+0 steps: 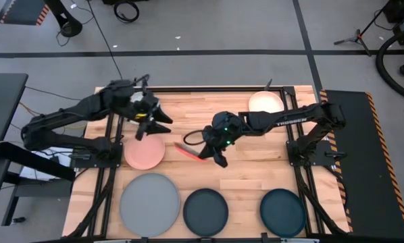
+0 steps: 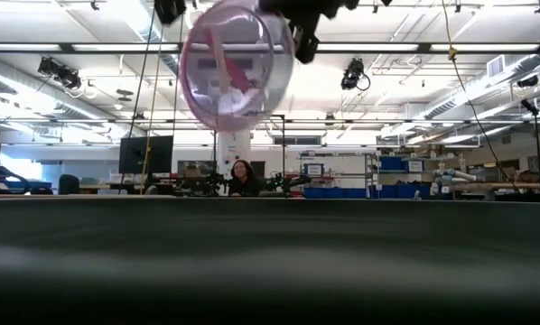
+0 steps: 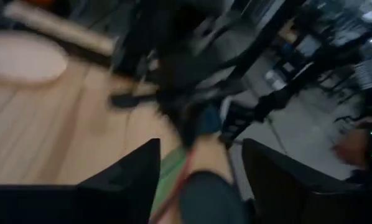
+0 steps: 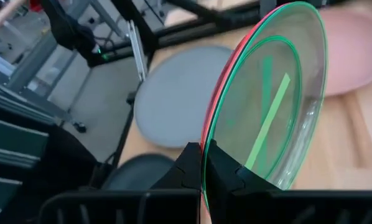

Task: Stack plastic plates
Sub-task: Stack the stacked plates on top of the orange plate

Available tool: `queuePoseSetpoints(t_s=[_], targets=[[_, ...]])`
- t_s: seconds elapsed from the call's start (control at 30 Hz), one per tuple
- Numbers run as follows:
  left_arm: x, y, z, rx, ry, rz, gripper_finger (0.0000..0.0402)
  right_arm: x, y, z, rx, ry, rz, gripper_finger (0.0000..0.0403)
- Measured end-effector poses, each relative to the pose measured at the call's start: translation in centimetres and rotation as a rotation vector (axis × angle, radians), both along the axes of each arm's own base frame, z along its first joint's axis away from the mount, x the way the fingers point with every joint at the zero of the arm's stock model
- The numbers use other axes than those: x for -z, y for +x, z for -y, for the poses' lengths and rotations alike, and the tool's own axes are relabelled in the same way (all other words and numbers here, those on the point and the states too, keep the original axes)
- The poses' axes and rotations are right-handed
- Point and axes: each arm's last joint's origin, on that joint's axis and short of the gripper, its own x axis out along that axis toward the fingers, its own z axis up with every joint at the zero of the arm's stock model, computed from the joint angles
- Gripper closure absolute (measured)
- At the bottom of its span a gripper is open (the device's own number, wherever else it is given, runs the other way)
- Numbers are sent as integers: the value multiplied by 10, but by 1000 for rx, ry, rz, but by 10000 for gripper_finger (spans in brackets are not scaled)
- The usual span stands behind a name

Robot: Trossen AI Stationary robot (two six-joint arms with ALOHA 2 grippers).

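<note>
In the high view's centre the right hand (image 1: pixel 212 154) is pinching what seems a red-and-green plate (image 1: pixel 190 150) on edge, right of the salmon plate (image 1: pixel 145 152); the spread left hand (image 1: pixel 150 123) is hovering nearer.

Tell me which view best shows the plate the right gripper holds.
The right wrist view: the translucent red-and-green round plastic plate fills it, pinched at its rim by the right gripper. The high view shows only a red edge-on sliver; the low view a pinkish disc.
</note>
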Motion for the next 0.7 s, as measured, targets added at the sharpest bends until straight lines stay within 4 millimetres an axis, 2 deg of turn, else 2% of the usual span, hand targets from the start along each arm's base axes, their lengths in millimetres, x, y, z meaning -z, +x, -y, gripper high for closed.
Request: queuePoseSetpoints(t_s=[0.1, 0.23, 0.47, 0.7], targets=[[11, 8, -8, 13, 71, -47, 129, -13, 2, 2, 4, -1, 42, 395], [17, 19, -8, 87, 216, -24, 103, -20, 3, 8, 11, -6, 53, 395], [20, 29, 11, 304, 564, 90, 103, -19, 1, 11, -13, -54, 49, 394], [31, 41, 17, 297, 611, 23, 104, -19, 2, 11, -71, -149, 99, 394]])
